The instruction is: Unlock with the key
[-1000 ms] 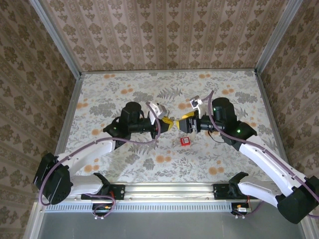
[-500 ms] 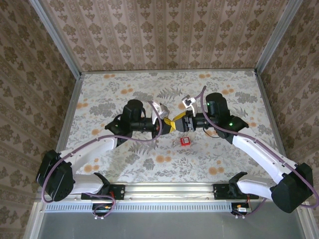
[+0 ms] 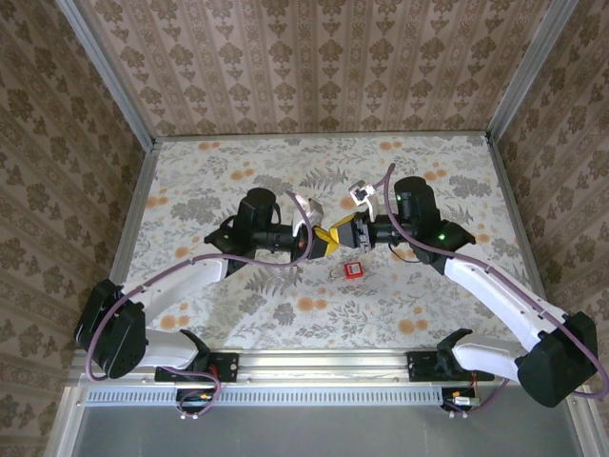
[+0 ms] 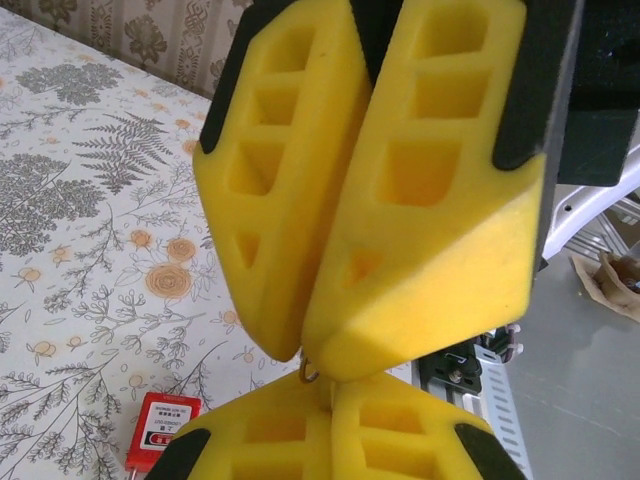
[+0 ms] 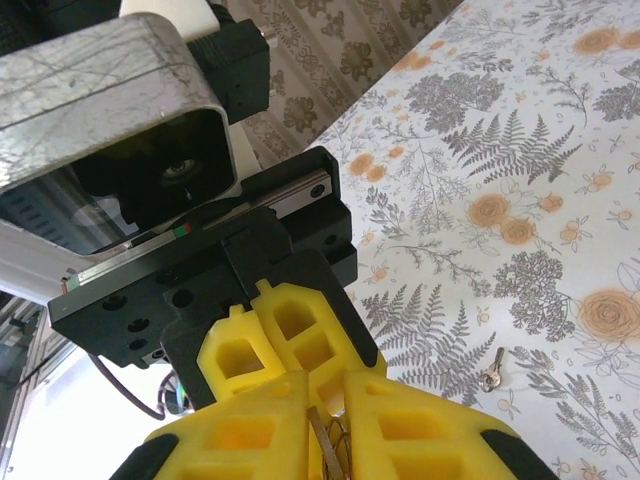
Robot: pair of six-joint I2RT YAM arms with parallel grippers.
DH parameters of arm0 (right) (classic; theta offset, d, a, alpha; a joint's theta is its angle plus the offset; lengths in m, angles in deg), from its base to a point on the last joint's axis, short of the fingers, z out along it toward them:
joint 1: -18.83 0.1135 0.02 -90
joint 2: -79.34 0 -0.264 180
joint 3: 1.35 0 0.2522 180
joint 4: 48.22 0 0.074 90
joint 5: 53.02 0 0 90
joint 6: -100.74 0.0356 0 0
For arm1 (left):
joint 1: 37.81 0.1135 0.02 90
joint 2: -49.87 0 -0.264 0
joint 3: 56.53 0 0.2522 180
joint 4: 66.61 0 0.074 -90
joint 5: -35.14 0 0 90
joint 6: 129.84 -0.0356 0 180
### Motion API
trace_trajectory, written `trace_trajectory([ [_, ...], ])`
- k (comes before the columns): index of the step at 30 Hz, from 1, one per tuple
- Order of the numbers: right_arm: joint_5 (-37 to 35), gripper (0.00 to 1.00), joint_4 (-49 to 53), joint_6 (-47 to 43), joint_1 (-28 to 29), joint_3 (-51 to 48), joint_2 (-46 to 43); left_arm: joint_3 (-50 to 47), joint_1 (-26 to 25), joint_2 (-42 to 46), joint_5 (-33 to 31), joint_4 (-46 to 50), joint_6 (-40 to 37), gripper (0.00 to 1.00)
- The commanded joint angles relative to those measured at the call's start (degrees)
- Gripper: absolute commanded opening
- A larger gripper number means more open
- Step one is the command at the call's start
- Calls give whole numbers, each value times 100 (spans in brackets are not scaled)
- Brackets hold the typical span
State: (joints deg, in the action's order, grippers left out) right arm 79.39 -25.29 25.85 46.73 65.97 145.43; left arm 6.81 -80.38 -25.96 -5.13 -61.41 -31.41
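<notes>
**A:** What are the two arms doing?

**B:** They are meeting tip to tip above the middle of the floral-printed table cover (image 3: 238,314). The left gripper (image 3: 324,239) is reaching in from the left and the right gripper (image 3: 337,231) from the right. Their yellow moulded pads (image 4: 430,250) are touching each other.

**A:** Are they clamping anything?

**B:** The left gripper's pads are pressing flat together, fully closed. The right gripper's pads are slightly apart. A small brass-coloured metal piece (image 4: 310,374) is peeking out just where the four tips are meeting. In the right wrist view a thin sliver is showing in the gap between the right gripper's own pads. I cannot tell what it is or which gripper is pinching it.

**A:** And the key?

**B:** A tiny silver metal key (image 5: 490,371) is lying flat on the cover, apart from both grippers. The small square red plastic tag (image 3: 354,270) is lying on the cover too, just on the near side of the meeting tips and untouched. I cannot tell whether key and tag are joined.

**A:** Is anything written on it?

**B:** The tag is carrying a white label (image 4: 166,437) with dark print, but the print is coming out too small to read.
</notes>
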Motion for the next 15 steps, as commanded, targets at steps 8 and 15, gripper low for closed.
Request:
trace_trajectory([
  [8,120,5,22,-7,136,68,-59,217,103,-105,142,-180,221,0],
  [15,-121,0,75,41,181,56,-139,210,201,-154,159,-406,434,8],
])
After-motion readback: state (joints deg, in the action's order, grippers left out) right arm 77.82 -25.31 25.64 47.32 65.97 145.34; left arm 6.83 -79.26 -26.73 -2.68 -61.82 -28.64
